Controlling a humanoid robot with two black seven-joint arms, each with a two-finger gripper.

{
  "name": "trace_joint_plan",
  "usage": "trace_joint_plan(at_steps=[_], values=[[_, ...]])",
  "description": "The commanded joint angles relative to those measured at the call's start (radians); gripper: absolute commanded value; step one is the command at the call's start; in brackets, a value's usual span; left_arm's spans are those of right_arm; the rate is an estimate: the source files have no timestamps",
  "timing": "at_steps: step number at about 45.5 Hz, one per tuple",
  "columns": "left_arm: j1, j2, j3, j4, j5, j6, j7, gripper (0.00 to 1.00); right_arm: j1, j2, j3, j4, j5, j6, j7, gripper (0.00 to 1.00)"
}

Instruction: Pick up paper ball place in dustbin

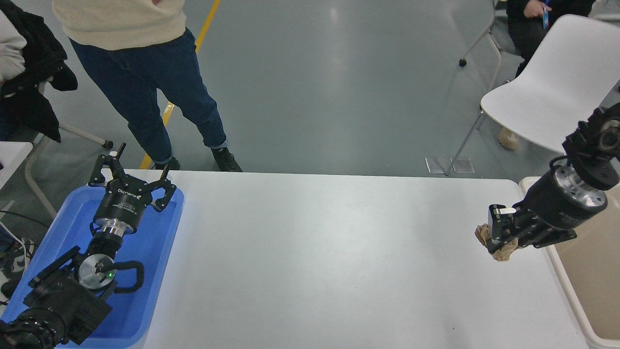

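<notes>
My right gripper (495, 236) is shut on the tan-brown paper ball (499, 251) and holds it above the white table (329, 261) near its right end. The ball sticks out to the left of and below the fingers. The beige dustbin (566, 291) stands just off the table's right edge, to the right of the gripper; only its left rim and part of its inside show. My left gripper (130, 174) is open and parked over the blue tray at the lower left.
A shallow blue tray (150, 286) lies at the table's left end under the left arm. A person in jeans (155, 97) stands at the far left side. A white chair (552, 92) stands beyond the far right corner.
</notes>
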Motion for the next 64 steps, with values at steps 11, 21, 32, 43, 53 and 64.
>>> trace_joint_plan(at_steps=[11,21,32,43,53,64], values=[[0.001,0.000,0.000,0.000,0.000,0.000,0.000,1.00,0.225,-0.013,-0.080,0.005,0.033,0.018,0.002,0.00],[0.001,0.000,0.000,0.000,0.000,0.000,0.000,1.00,0.228,-0.015,-0.081,0.000,0.033,0.018,0.002,0.00],[0.001,0.000,0.000,0.000,0.001,0.000,0.000,1.00,0.228,-0.031,-0.149,-0.024,0.039,0.018,0.002,0.00],[0.000,0.000,0.000,0.000,0.001,0.000,0.000,1.00,0.213,-0.199,-0.290,-0.118,0.040,0.018,0.000,0.00],[0.001,0.000,0.000,0.000,0.001,0.000,0.000,1.00,0.113,-0.248,-0.406,-0.314,0.033,0.018,-0.001,0.00],[0.001,0.000,0.000,0.000,0.000,0.000,-0.001,1.00,-0.103,-0.317,-0.358,-0.559,0.044,0.018,-0.001,0.00]])
